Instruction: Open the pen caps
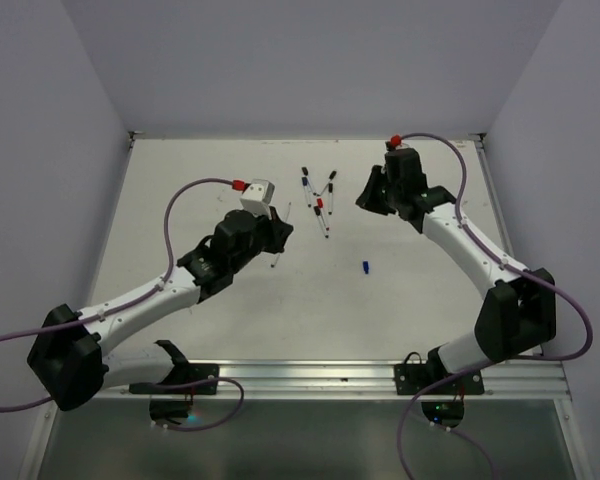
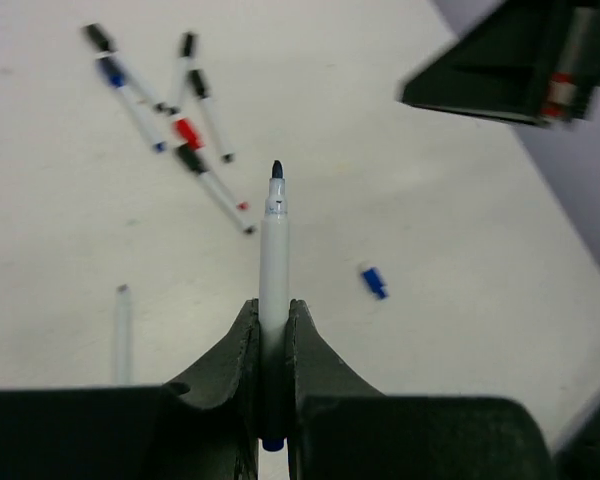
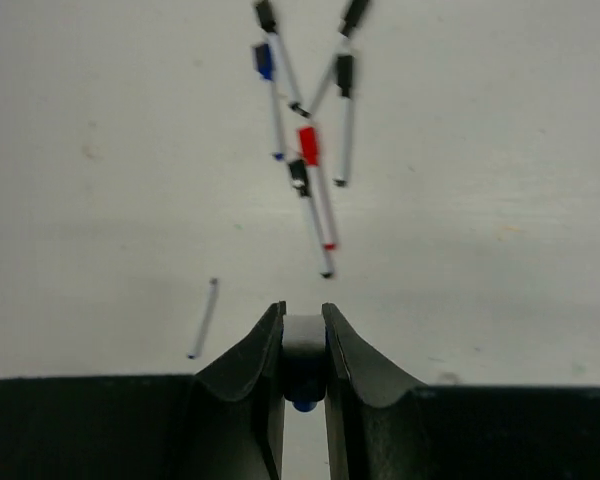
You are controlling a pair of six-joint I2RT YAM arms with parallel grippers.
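Note:
My left gripper (image 2: pixel 272 302) (image 1: pixel 276 235) is shut on a white pen barrel (image 2: pixel 274 240). The barrel's dark tip is bare and points forward, and its blue end shows behind the jaws. My right gripper (image 3: pixel 303 308) (image 1: pixel 366 198) is shut on a short stubby pen cap (image 3: pixel 303 355) with a blue end. It hangs above the table, right of the pen pile. A loose blue pen cap (image 1: pixel 365 266) (image 2: pixel 374 281) lies on the table between the arms. Several capped pens (image 1: pixel 320 200) (image 3: pixel 310 150) (image 2: pixel 180 130), with black, blue and red caps, lie in a crossed pile at the back centre.
A thin white barrel without a cap (image 3: pixel 202 318) (image 2: pixel 121 330) lies on the table near the left gripper. The white tabletop (image 1: pixel 430 300) is enclosed by pale walls on three sides. A metal rail (image 1: pixel 310 375) runs along the near edge.

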